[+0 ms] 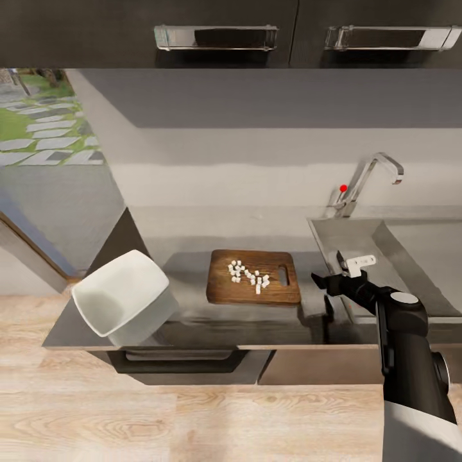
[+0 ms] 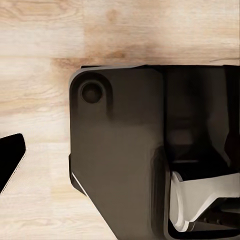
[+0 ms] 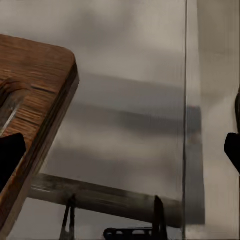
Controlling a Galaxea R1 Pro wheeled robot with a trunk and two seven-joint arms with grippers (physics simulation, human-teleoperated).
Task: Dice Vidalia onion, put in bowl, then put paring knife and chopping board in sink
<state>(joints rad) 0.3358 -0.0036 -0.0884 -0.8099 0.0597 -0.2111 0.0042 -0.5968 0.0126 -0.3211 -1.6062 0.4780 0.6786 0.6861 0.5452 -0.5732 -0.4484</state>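
Note:
The chopping board (image 1: 253, 292) lies flat on the countertop (image 1: 192, 321), its corner also in the right wrist view (image 3: 35, 95). The diced onion (image 1: 247, 274) is scattered on the board's middle. A white bowl (image 1: 122, 298) sits tilted at the countertop's left end. The sink (image 1: 391, 250) is at the right. My right gripper (image 1: 327, 283) (image 3: 120, 155) hangs open and empty over the strip of counter between board and sink. My left gripper (image 2: 120, 155) is low beside my dark base, one fingertip (image 2: 11, 159) far out at the picture's edge. The paring knife and a whole Vidalia onion are out of view.
A curved tap (image 1: 369, 179) with a red dot stands behind the sink. Dark wall cabinets (image 1: 218, 35) with chrome handles hang overhead. A cabinet front with a black bar handle (image 1: 173, 354) sits below the counter. Wooden floor (image 1: 160, 417) lies in front, a doorway at the left.

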